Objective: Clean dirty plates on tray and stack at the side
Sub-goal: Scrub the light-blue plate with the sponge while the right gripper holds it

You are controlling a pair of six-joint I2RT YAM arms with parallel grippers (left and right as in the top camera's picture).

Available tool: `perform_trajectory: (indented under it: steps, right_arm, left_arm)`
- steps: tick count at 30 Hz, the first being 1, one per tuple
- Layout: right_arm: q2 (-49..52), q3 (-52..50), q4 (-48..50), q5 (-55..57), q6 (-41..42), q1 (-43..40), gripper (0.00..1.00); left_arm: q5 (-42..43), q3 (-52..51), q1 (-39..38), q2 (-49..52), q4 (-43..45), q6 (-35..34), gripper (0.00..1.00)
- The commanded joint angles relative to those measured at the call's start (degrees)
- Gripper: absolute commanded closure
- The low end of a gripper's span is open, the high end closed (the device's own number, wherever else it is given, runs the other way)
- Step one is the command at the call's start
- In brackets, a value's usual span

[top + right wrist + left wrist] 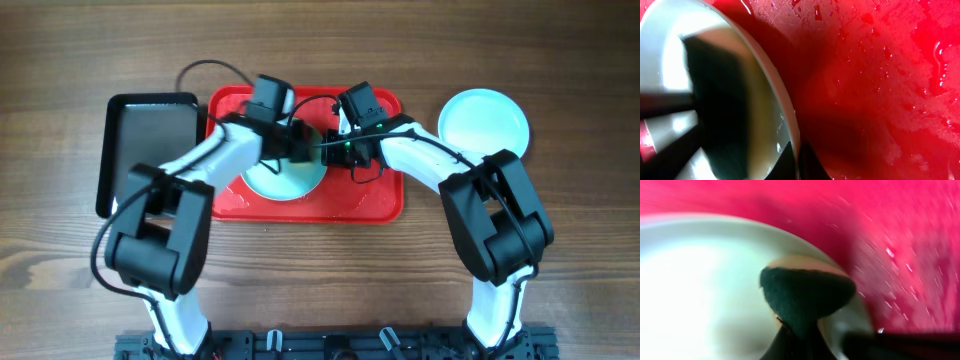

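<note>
A pale aqua plate (288, 180) lies on the red tray (375, 195), mostly under my arms. My left gripper (305, 143) is shut on a dark green sponge (805, 292) with a tan back, pressed on the plate's face (700, 280) near its rim. My right gripper (331, 151) is shut on the plate's right rim (792, 140), one finger on each side. The wet tray shows in both wrist views (900, 240) (880, 90). A second plate (484, 125) lies on the table at the right. A third plate does not show.
A smaller black tray (150, 150) lies left of the red tray, touching it. Black cables loop over the red tray's far edge. Water drops cover the red tray floor. The table is wood.
</note>
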Motion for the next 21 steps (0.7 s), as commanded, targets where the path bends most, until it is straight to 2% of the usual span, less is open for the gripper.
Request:
perform_trajectory:
  steps: [1,5,9,11,14,16,21]
  right_arm:
    - [1.51,-0.35,-0.57,0.26,-0.48,0.57,0.96]
    - [1.51,-0.35,-0.90,0.28,-0.68,0.57,0.96]
    - [1.51,-0.35,-0.92,0.28,-0.66,0.57,0.96]
    - [1.51,-0.35,-0.90,0.28,-0.63,0.57,0.96]
    - [1.51,-0.35,-0.94,0.28,-0.66,0.57,0.96]
    - [1.51,-0.35,-0.96,0.26,-0.66,0.57,0.96]
    - [1.51,-0.35,-0.94,0.28,-0.66,0.57,0.96]
  left_arm:
    - [2.91,-1.01,-4.96,1.51,-1.75,5.97,0.96]
    - [3.10,-1.01,-5.55,1.49,-9.60,6.49,0.96]
    - [2.80,-1.01,-2.40,1.49,-21.35,12.79,0.96]
    - [-0.48,-1.01,-0.11,1.49,-25.66,13.70,0.96]
    - [-9.68,-1.01,3.23,1.49,-27.98,11.80,0.96]
    - [-18.75,-1.01,4.76,1.49,-27.80,5.88,0.96]
    - [-37.66,-1.01,4.92,1.49,-27.87,-3.32,0.96]
